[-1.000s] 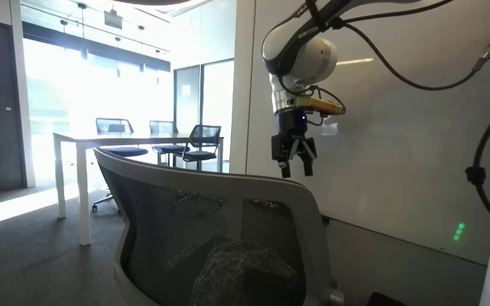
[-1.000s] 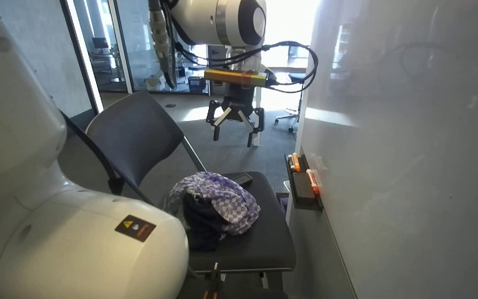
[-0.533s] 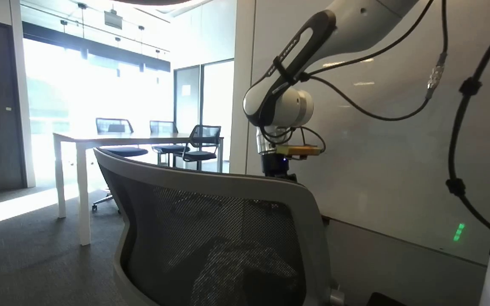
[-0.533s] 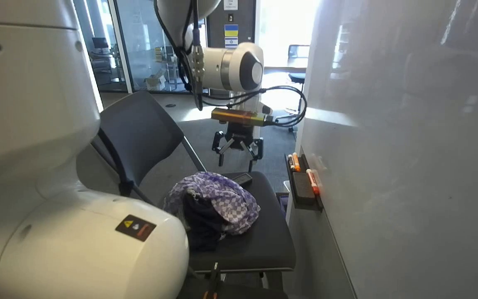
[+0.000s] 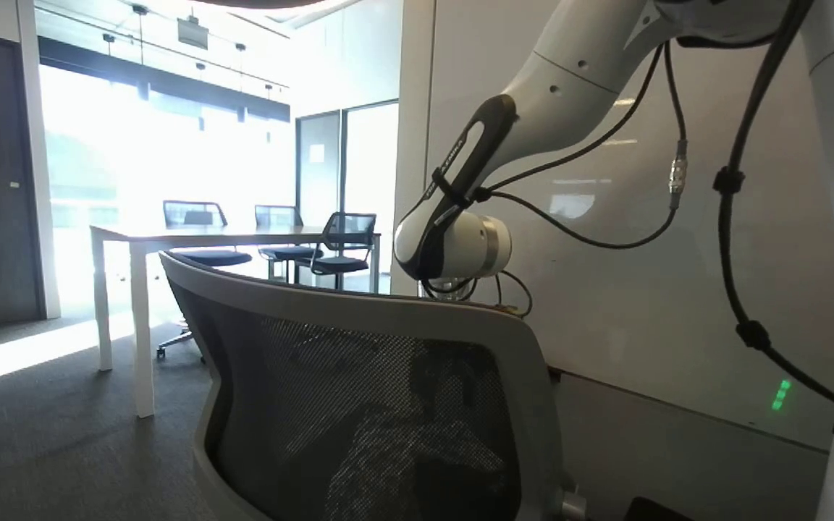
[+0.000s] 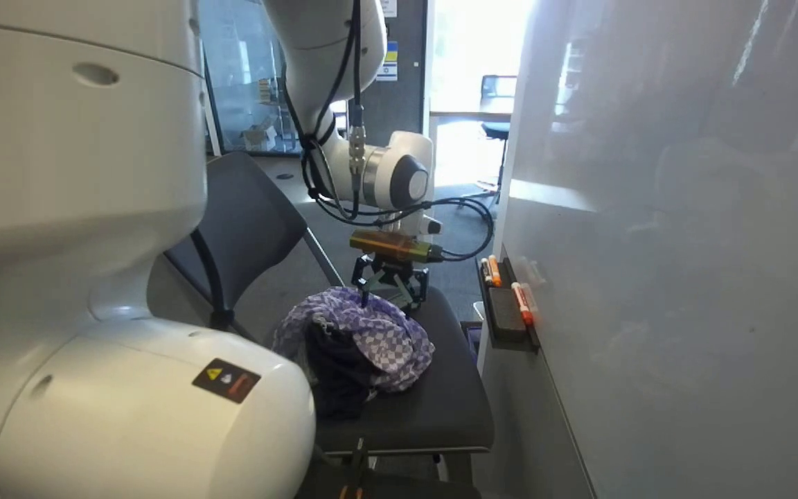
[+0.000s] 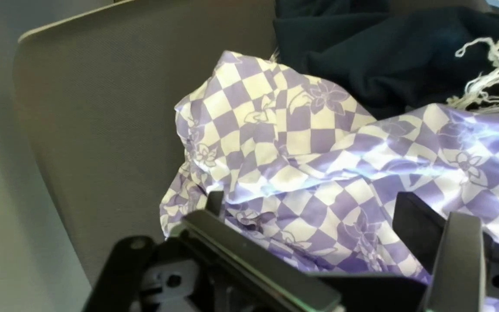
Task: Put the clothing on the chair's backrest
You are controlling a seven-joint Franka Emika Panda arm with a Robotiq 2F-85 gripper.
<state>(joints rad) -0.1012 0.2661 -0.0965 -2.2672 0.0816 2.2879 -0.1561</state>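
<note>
The clothing is a crumpled purple-and-white checkered cloth (image 6: 371, 329) with a dark part (image 6: 333, 367). It lies in a heap on the chair seat (image 6: 433, 416). In the wrist view the checkered cloth (image 7: 293, 125) fills the middle, with pale fringe at the right. The chair's backrest (image 6: 246, 222) rises beside the heap; in an exterior view its mesh back (image 5: 301, 391) stands in front and blurs the gripper and cloth. My gripper (image 6: 386, 305) is open and empty at the far side of the heap. Cloth shows between its fingertips (image 7: 215, 201); contact cannot be told.
A whiteboard (image 6: 648, 277) stands close beside the seat. Its tray (image 6: 508, 317) holds markers and an eraser and juts out near the chair. A white table (image 5: 243, 235) with chairs stands farther back. Cables hang along the arm.
My gripper has come down from above the chair to the heap of cloth, staying open. In an exterior view it has dropped behind the backrest. The cloth has not moved.
</note>
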